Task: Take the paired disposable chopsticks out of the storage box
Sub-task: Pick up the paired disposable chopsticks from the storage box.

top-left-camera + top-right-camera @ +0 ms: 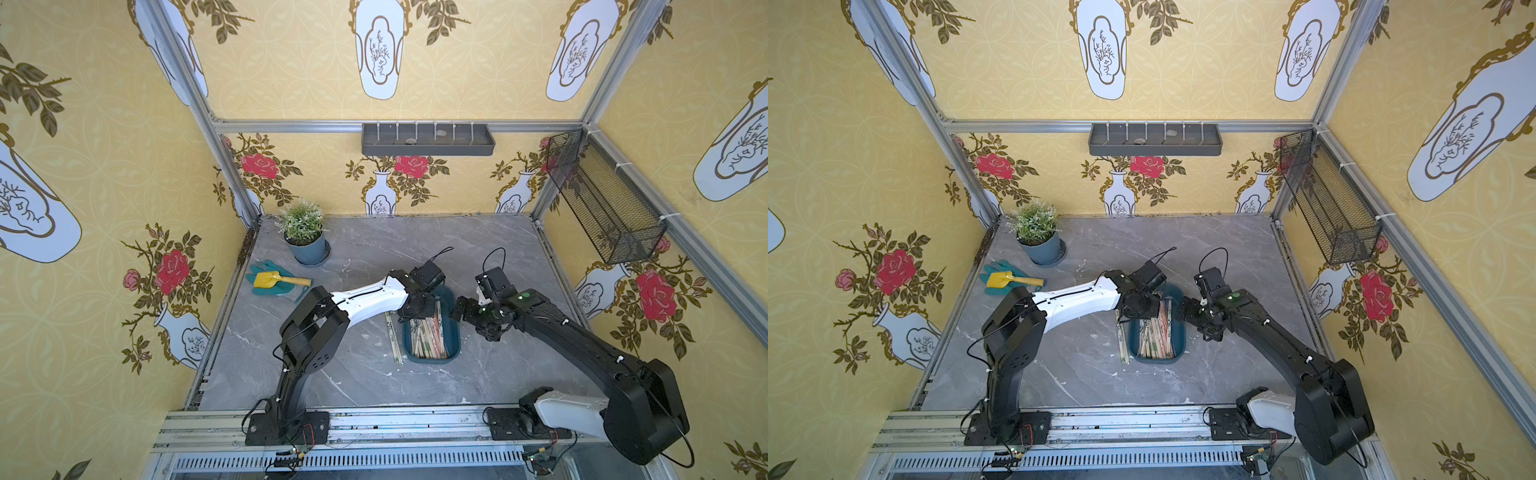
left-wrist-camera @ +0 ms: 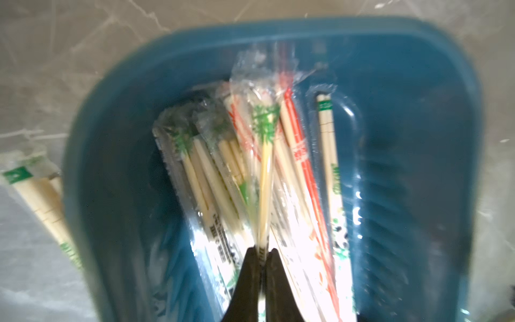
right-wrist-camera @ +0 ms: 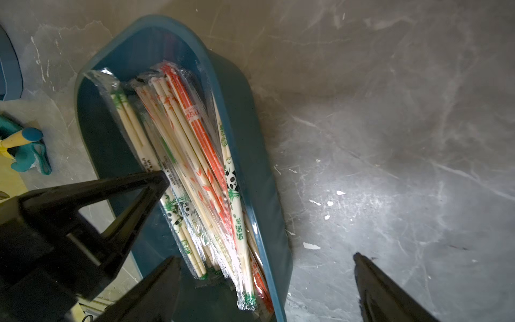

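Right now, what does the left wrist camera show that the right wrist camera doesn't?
Left wrist only: a clear-sleeved pale chopstick pair lying outside the dark teal plastic tray. Right wrist only: the open right gripper and a teal glove. Both: the left gripper pinching a green-printed pair, that tray, its sleeved chopsticks, the grey marble table.

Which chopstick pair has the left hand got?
The green bamboo-print pair atop the middle of the pile in the storage box, clamped in the left hand; no other pair is gripped.
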Controlling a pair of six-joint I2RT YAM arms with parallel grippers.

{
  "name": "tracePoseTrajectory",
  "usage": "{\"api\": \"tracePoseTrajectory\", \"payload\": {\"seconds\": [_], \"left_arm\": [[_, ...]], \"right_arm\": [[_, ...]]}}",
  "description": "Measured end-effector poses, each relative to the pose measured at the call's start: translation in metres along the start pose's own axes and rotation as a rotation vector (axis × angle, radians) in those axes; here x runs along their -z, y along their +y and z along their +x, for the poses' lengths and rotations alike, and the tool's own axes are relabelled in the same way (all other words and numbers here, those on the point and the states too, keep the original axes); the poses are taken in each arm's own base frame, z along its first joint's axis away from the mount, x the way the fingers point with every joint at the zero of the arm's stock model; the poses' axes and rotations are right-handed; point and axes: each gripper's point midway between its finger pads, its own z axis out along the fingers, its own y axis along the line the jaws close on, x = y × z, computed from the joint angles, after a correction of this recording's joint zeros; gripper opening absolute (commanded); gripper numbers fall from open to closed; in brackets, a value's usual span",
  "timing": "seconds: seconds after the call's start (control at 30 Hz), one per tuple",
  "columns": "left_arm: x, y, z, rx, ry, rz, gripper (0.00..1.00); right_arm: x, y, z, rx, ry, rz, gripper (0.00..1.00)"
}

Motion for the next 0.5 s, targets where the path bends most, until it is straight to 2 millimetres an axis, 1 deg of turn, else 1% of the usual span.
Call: {"api": "tracePoseTrajectory", "payload": {"seconds": [0.1,0.23,0.3,0.37,0.43,0.5], "left_arm": [[0.014,-0.004,-0.006,0.002,-0.028,0.019,0.00],[0.041,-0.003,-0.019,0.016,-0.093,0.036,0.00],[0.057,0.008,-0.026,0.049,-0.130,0.033,0.00],[0.070,0.028,-0.030,0.096,-0.160,0.015,0.00],[0.076,0.051,-0.028,0.148,-0.173,-0.008,0.00],[0.078,0.074,-0.023,0.196,-0.172,-0.034,0.00]], "right_arm": [[0.000,0.002,-0.001,0.001,0.000,-0.005,0.97],[0.001,0.005,-0.003,0.002,0.000,-0.007,0.98],[0.001,0.006,-0.004,0.002,0.000,-0.009,0.97],[0.002,0.008,-0.005,0.004,-0.002,-0.012,0.97],[0.002,0.009,-0.006,0.005,-0.002,-0.013,0.98],[0.002,0.010,-0.006,0.007,-0.002,-0.016,0.97]]}}
